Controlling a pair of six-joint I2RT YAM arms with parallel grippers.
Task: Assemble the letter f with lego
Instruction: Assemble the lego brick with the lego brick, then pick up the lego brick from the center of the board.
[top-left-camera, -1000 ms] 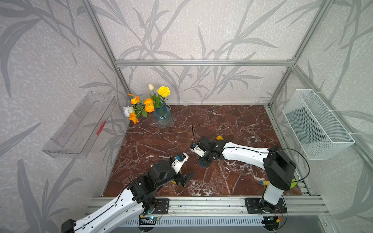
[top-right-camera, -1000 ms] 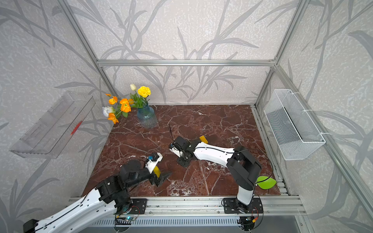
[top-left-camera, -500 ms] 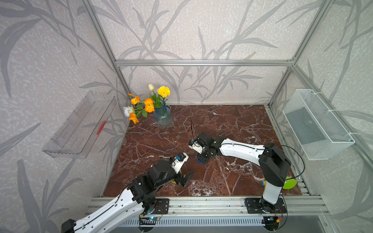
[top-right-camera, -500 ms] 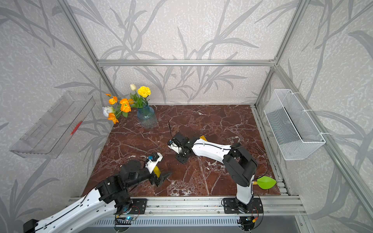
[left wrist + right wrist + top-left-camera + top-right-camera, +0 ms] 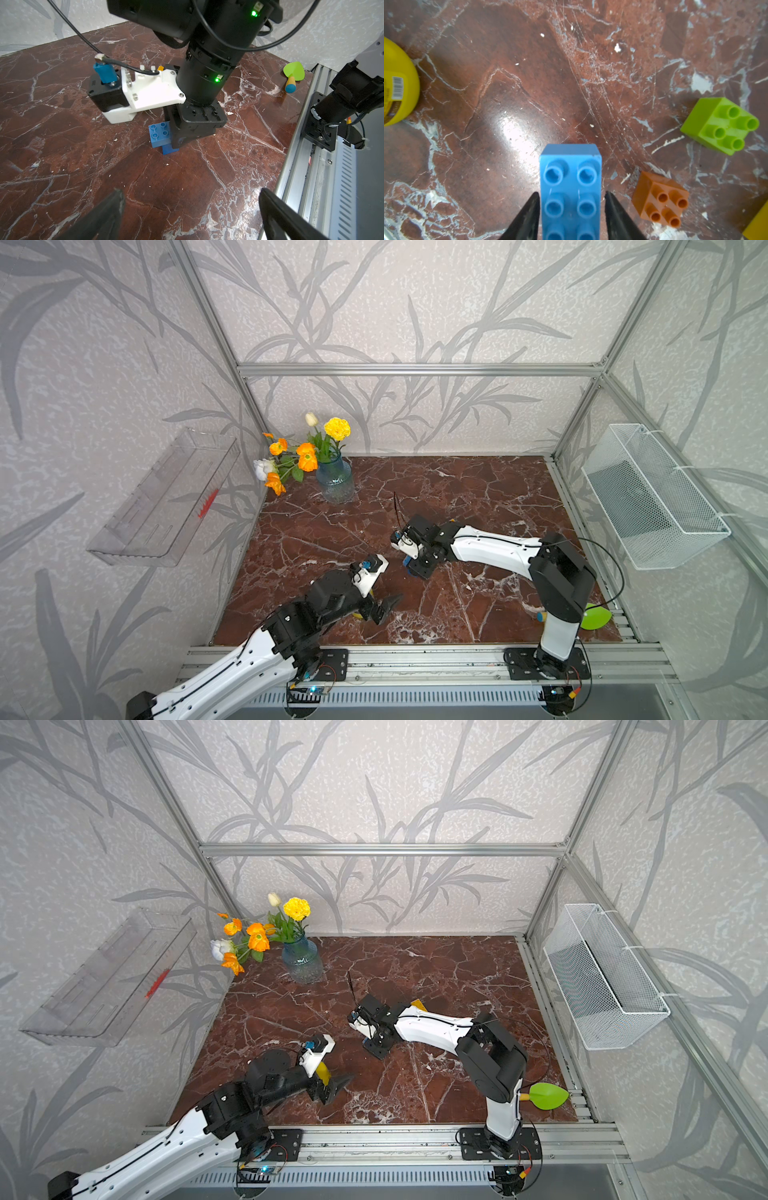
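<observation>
Lego (image 5: 158, 133) stands two high on the surface (image 5: 145, 182), long light-blue brick (image 5: 571, 176) seated across the small dark-blue brick (image 5: 169, 149), likely the f's base, so right gripper (image 5: 572, 192) jaws sit narrowly parted beside it, not pinching, while left gripper (image 5: 191, 190) jaws gape wide and empty.

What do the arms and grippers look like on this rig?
Left arm and right arm: white shells, black joints, thin black cables. Right wrist has green LEDs, white camera bracket, blue plug. Left gripper, right gripper: black tapered fingers.
</observation>
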